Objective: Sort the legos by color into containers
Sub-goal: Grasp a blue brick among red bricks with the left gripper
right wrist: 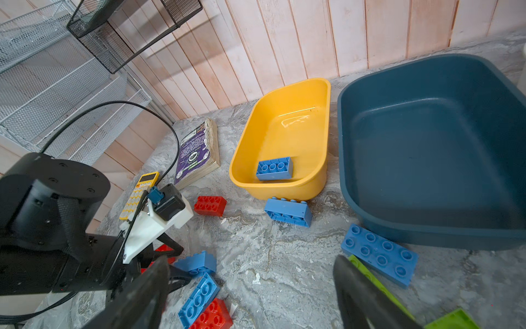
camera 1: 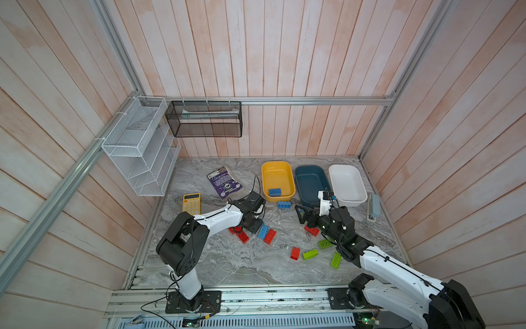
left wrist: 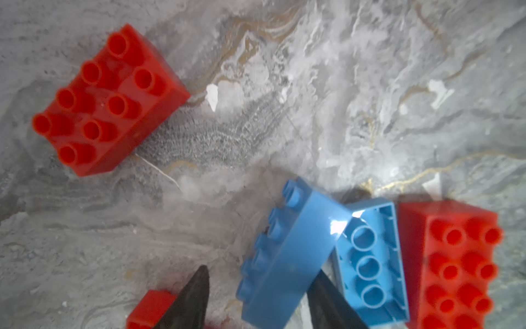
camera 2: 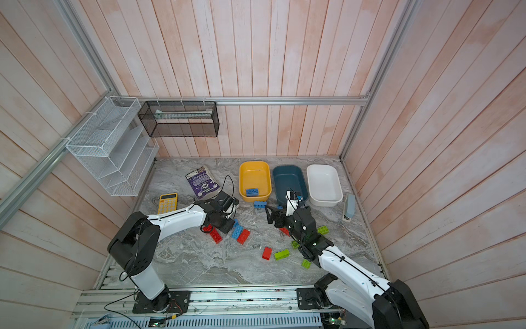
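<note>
One target for now: the tilted blue brick (left wrist: 287,250), leaning with one long edge on an upturned blue brick (left wrist: 370,265), that one just beside a red brick (left wrist: 455,265). Lies squarely between the fingers of the left gripper (left wrist: 260,270), long axis slanting out ahead of the wrist and off to the right, so calls for a squeeze across the short width. Jaws half-spread, one finger close against the brick's flank, a strip of bare table (left wrist: 225,284) showing on the other side: straddling, not yet clamped. Probably needs a little more closing before any lift, and may drag the upturned neighbour along. Likely destination: yellow tub (camera 1: 277,165), beyond and to the right of this gripper in both top views, already holding a blue brick (camera 1: 274,192). Right gripper (camera 1: 302,214) spread wide and empty, hovering near the front of the teal tub (camera 1: 308,171), well apart from the target; left arm plainly the nearer.
</note>
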### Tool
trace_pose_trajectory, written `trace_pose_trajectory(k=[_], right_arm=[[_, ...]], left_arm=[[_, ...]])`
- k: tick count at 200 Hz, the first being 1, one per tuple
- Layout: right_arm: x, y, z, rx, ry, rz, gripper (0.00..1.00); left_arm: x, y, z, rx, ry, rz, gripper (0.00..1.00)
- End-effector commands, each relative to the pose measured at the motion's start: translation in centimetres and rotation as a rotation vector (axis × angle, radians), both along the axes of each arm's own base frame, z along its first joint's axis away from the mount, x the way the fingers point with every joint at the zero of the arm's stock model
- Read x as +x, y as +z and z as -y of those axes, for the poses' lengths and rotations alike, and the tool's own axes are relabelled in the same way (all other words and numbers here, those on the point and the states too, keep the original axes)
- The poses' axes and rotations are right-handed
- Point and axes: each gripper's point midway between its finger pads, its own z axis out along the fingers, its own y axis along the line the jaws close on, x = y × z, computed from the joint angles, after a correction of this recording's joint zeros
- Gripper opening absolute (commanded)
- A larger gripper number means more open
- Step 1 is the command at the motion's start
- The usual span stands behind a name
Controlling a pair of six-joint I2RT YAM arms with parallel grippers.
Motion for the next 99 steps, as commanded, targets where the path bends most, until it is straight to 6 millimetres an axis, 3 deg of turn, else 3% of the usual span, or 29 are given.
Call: trace_pose_trajectory(k=[1,56,99], right_arm=[[0.2,-0.5,0.0,-0.016,-0.011,-0.009,0.90],[0.4,-0.8,0.5,-0.037,-0.035,-0.010,0.90],[0.6,-1.2,0.6,-0.054,-0.045,-0.016,0.90]], left_arm=[[1.3,0.3,0.7,-0.001,-0.013,0.032,0.50],[1.3,0.4,1.4,-0.026,-0.030,0.025,0.28],[1.5,1.3,1.7,-0.048,-0.026,0.036,0.19]])
